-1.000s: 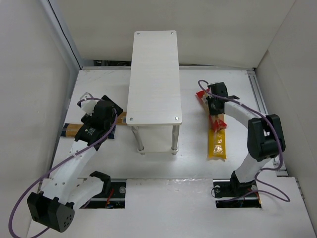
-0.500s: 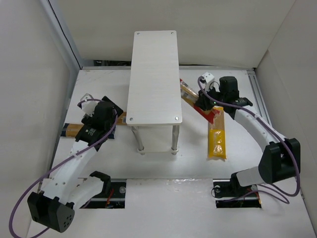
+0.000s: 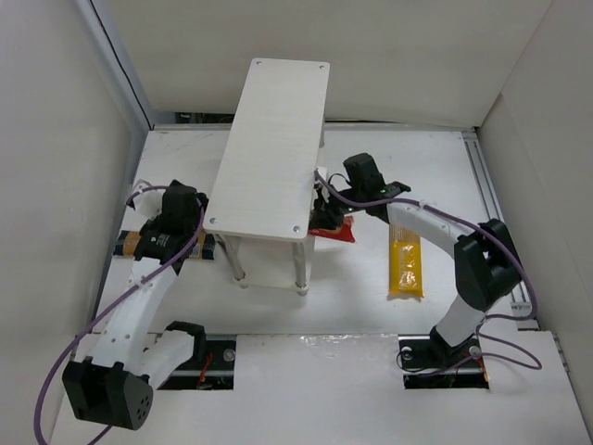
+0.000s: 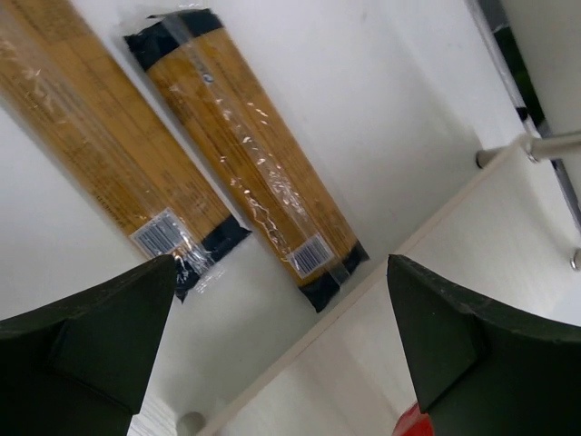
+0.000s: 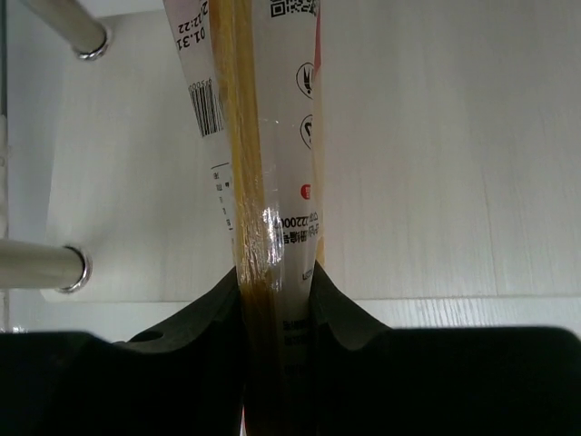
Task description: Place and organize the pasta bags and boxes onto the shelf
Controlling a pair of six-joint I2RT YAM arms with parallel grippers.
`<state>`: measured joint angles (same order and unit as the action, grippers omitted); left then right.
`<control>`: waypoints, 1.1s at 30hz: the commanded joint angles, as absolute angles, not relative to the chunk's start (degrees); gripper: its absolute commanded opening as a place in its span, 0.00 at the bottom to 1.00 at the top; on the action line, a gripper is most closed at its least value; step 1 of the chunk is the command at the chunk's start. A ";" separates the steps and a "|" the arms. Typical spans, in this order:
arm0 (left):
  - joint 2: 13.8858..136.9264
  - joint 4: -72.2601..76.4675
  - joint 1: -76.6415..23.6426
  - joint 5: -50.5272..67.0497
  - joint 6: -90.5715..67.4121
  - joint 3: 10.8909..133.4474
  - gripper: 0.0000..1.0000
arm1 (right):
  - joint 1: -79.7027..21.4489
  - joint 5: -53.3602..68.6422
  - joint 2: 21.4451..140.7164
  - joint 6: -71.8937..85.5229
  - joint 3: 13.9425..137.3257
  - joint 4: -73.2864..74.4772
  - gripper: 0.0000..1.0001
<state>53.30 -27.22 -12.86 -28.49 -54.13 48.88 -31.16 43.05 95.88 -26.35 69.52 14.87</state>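
My right jaws were pressed together on the red bag (image 5: 268,136), pinching it on edge near its closer end. The rest of the packet reached out over the lower board of the shelf (image 3: 269,139), beside two of its metal legs (image 5: 54,265). From above, only a red corner showed under the right edge of the top board. The shelf stood askew on the desk (image 3: 445,167), so I judged that any sideways shove risked skidding it. The bag needed to slide straight in, low over the board and clear of the legs. It then had to roll flat before I let go. The yellow bag (image 3: 405,264) lay on the desk to my right, apart from the shelf. My left jaws were spread wide and empty above the two pasta boxes (image 4: 254,200), which lay side by side on the desk just beside the shelf's left edge.
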 commanded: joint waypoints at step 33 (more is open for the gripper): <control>51.59 -17.23 -4.75 -14.85 -52.21 40.78 0.99 | -34.72 50.36 102.03 -0.09 65.74 -29.09 0.37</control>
<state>52.69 -18.83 -5.08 -15.11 -53.45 41.12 -34.22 47.90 102.17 -1.28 63.57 -19.00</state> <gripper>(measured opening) 0.993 0.356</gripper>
